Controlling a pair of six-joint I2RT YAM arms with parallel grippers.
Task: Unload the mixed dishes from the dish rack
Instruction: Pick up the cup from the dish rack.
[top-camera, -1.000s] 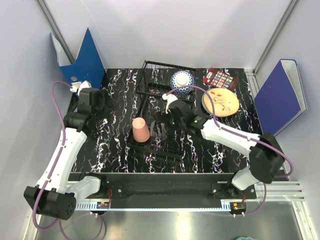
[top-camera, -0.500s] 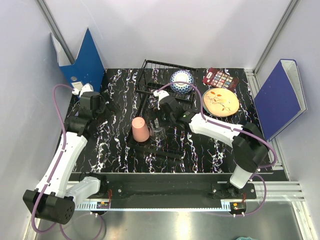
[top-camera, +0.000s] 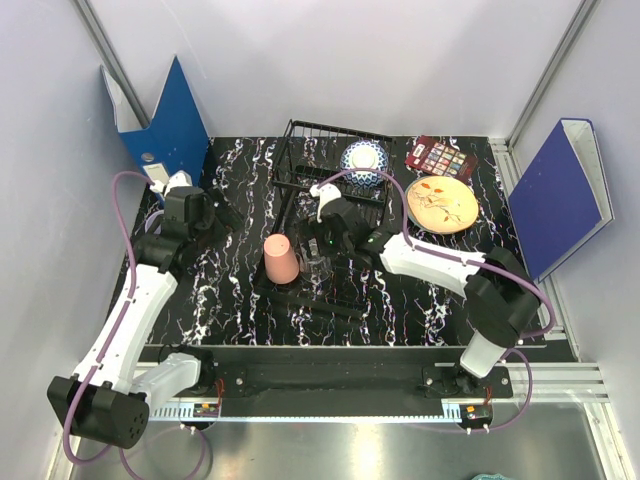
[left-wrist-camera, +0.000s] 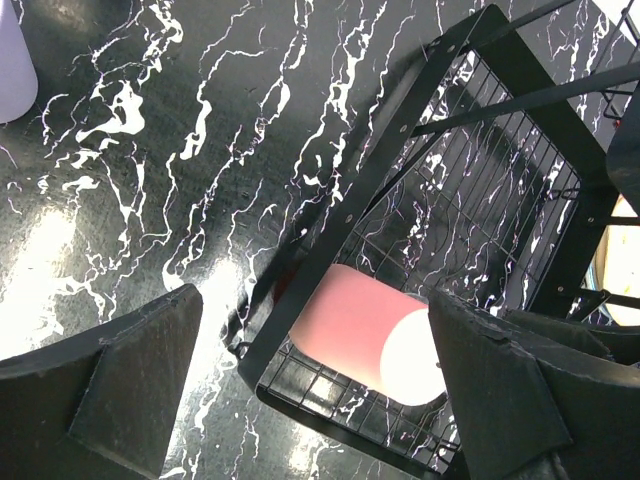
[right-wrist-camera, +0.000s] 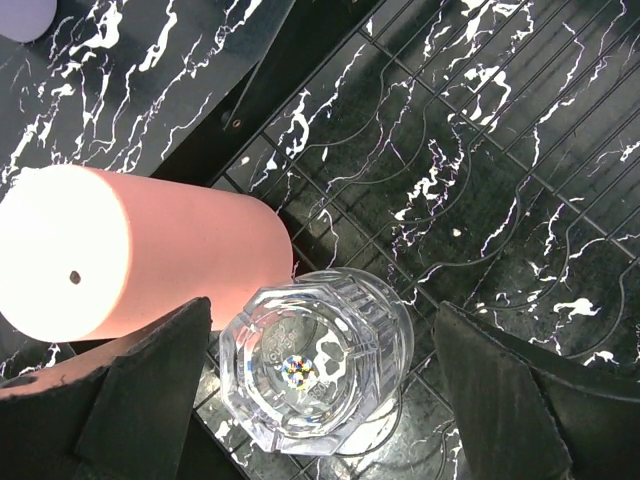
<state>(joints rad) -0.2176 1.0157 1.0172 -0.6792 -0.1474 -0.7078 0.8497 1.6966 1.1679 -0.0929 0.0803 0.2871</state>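
Observation:
The black wire dish rack stands mid-table. A salmon-pink cup stands upside down in its flat tray part, with a clear glass cup upside down just to its right. My right gripper is open, low over the tray, one finger on each side of the clear glass, next to the pink cup. My left gripper is open and empty, left of the rack, looking down at the pink cup. A blue-and-white bowl sits in the raised section. A lavender cup shows at the frame edge.
A cream orange-patterned plate lies on the table right of the rack, with the dark red palette behind it. Blue binders stand at the back left and far right. The walls close in on both sides.
My right gripper has moved left and down over the tray until its fingers flank the clear glass. My left gripper has shifted a little right, toward the rack.

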